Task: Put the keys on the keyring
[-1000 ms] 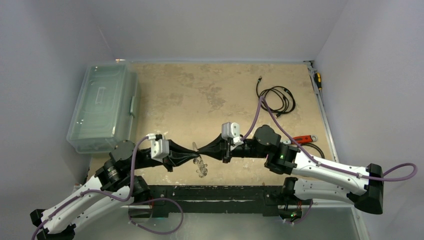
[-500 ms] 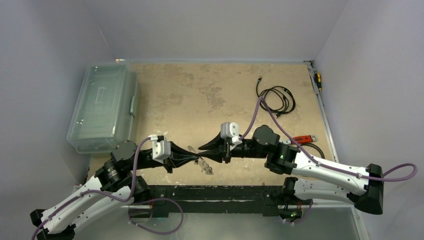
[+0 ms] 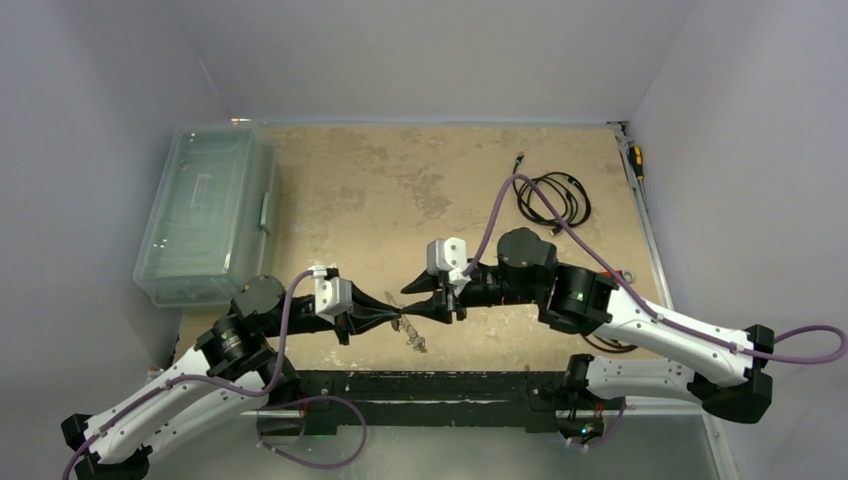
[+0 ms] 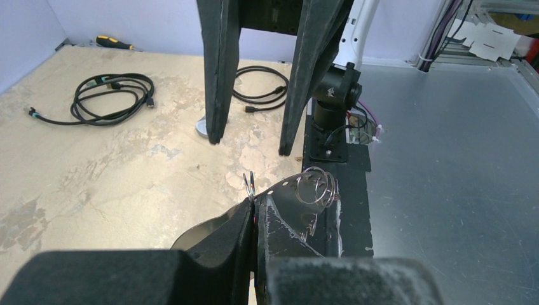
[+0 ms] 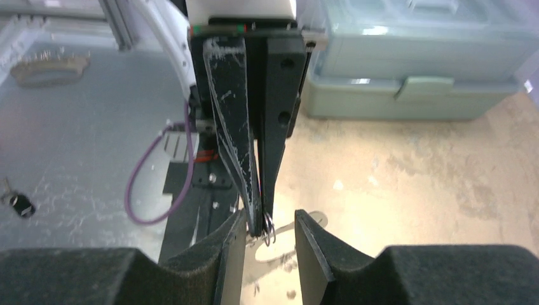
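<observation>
The left gripper [image 4: 254,213] is clamped tight on the silvery-white, crescent-shaped metal keyring [image 4: 283,185]. It pinches it partway along, so the curved strip and its small wire loops [image 4: 316,187] stick out past the fingertips. From above, the keyring is held high over the sandy table [image 3: 400,190], near its near edge and about midway across.

The right gripper [image 5: 264,244] faces it nose to nose with its jaws parted. They straddle the left gripper's tips and a little wire loop there, and hold nothing.

A small black-headed key [image 5: 19,203] lies on the grey metal surface [image 5: 82,159] at the near side, by the left arm's base and well apart from the ring. I cannot pick out the plain silver key.

The ring looks presented and ready, but no key is in hand, so threading seems not yet done. Next, the free right gripper would need to close on the little wire loop at the left gripper's tips. Later, a key's bow hole should stay exposed so it can be guided onto a loop while the left holds steady.
</observation>
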`<state>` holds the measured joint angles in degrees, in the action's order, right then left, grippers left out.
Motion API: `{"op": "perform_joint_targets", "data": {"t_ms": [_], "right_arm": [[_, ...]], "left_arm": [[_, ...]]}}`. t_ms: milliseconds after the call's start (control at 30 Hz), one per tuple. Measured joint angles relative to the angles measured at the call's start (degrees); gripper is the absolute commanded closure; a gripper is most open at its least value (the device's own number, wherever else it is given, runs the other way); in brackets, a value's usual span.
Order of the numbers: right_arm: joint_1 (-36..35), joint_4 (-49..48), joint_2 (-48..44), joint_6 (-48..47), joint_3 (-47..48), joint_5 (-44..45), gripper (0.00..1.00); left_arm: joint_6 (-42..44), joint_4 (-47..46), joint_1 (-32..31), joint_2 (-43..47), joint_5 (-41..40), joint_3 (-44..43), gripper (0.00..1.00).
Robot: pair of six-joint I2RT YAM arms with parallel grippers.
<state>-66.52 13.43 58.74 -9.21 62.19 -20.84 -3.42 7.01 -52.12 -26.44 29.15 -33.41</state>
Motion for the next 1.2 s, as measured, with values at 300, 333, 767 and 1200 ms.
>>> {"op": "perform_joint_targets", "data": {"t_ms": [300,333,767,1200], "right_arm": [[-0.02,10.54,6.36,-3.67,4.15,-1.51,0.77],[-0.07,11.15,6.67,-3.91,4.57,-1.70,0.80],[-0.22,13.60,7.08,-5.70,5.88,-3.21,1.00],[-0.22,-3.32,-1.49,-2.29,-6.97,-2.78,1.00]], "left_arm": [[-0.02,0.46,0.00,-0.87,1.33,-0.02,1.00],[-0.02,0.61,0.00,-0.98,1.33,-0.02,1.00],[-0.02,0.74,0.04,-1.25,1.68,-0.02,1.00],[-0.46,-1.68,0.02,-1.27,1.79,-0.02,0.89]]}}
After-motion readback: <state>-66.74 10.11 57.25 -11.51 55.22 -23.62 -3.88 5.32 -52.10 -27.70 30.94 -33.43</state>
